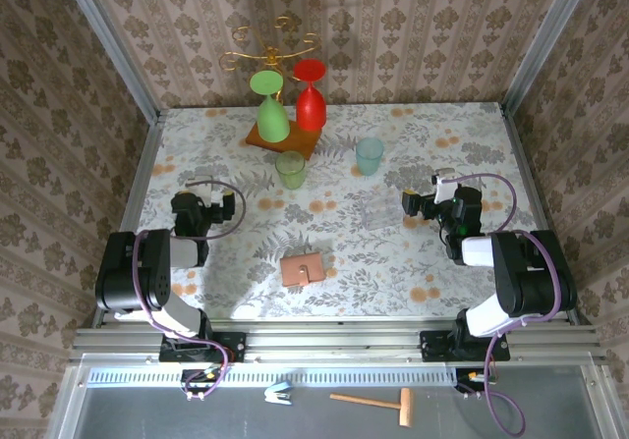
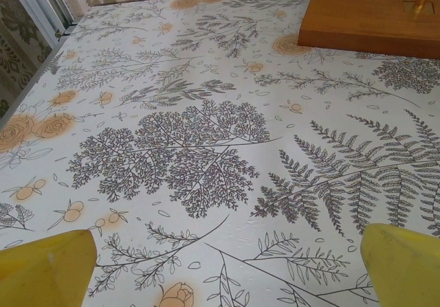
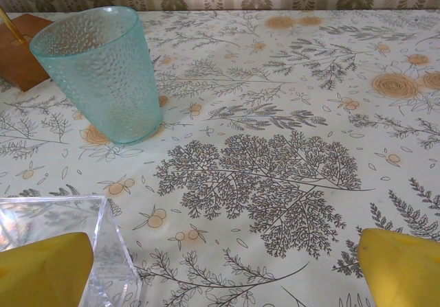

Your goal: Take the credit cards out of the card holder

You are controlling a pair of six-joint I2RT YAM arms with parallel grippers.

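Note:
The card holder (image 1: 303, 268) lies flat and shut on the flowered tablecloth, near the front middle, showing its tan-brown outside. The credit cards are hidden. My left gripper (image 1: 204, 199) rests low over the table to the left and behind the holder, well apart from it. In the left wrist view this gripper (image 2: 227, 266) is open, its yellow fingertips (image 2: 45, 266) wide apart over bare cloth. My right gripper (image 1: 432, 197) sits to the right and behind the holder. It (image 3: 223, 266) is open too, with nothing between its fingers.
A clear plastic box (image 1: 378, 209) (image 3: 62, 242) stands just left of the right gripper. Behind are a teal cup (image 1: 369, 154) (image 3: 100, 73), a green cup (image 1: 291, 169), and a wooden stand base (image 1: 285, 140) (image 2: 368, 18) with a green and a red glass.

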